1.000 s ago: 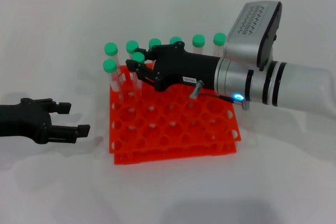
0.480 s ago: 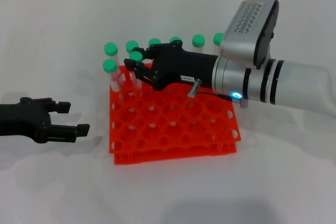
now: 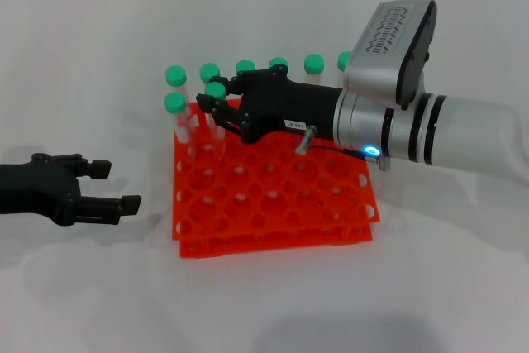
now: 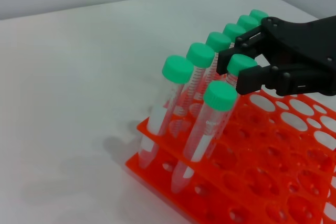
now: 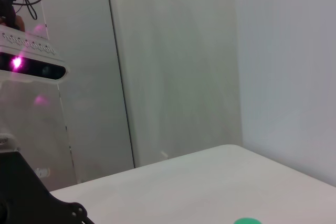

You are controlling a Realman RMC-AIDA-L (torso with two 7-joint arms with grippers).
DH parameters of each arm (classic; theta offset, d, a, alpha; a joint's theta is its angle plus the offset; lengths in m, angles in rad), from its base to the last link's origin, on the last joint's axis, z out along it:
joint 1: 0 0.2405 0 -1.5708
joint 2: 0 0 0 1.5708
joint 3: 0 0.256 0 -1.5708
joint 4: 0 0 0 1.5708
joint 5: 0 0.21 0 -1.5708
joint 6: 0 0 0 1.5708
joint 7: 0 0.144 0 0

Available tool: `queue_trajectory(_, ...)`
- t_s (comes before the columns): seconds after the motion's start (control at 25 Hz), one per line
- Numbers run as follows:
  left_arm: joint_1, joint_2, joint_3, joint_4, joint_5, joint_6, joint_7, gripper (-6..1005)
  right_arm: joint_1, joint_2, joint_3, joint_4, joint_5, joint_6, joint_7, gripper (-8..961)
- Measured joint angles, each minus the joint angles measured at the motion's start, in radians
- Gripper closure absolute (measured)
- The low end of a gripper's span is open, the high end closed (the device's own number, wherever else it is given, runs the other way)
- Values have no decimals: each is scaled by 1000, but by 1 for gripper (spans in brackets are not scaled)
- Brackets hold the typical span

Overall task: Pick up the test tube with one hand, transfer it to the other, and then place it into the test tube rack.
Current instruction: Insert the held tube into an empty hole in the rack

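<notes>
The orange test tube rack [image 3: 273, 204] lies mid-table and also shows in the left wrist view [image 4: 273, 171]. My right gripper [image 3: 216, 107], black with a small white label on a silver wrist, reaches over the rack's far left part. It is shut on a green-capped test tube [image 3: 216, 88] that stands in a second-row hole. The left wrist view shows its fingers [image 4: 252, 80] on either side of that tube's cap [image 4: 240, 64]. My left gripper [image 3: 120, 186], all black, hangs open and empty left of the rack, low over the table.
Several more green-capped tubes stand along the rack's back row [image 3: 245, 66], and one [image 3: 173, 102] stands at the left end of the second row [image 4: 220, 93]. The rack's front rows are bare holes. White tabletop surrounds the rack.
My right arm has barely moved over the rack with the tube's cap staying nearly in place. The left arm has not moved.
</notes>
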Motion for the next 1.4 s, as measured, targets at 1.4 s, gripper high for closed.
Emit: queue_trajectory(1.4,0,1,0,-2,0,-2,0,110,-8,0,0,-6,-9,1,-7,679)
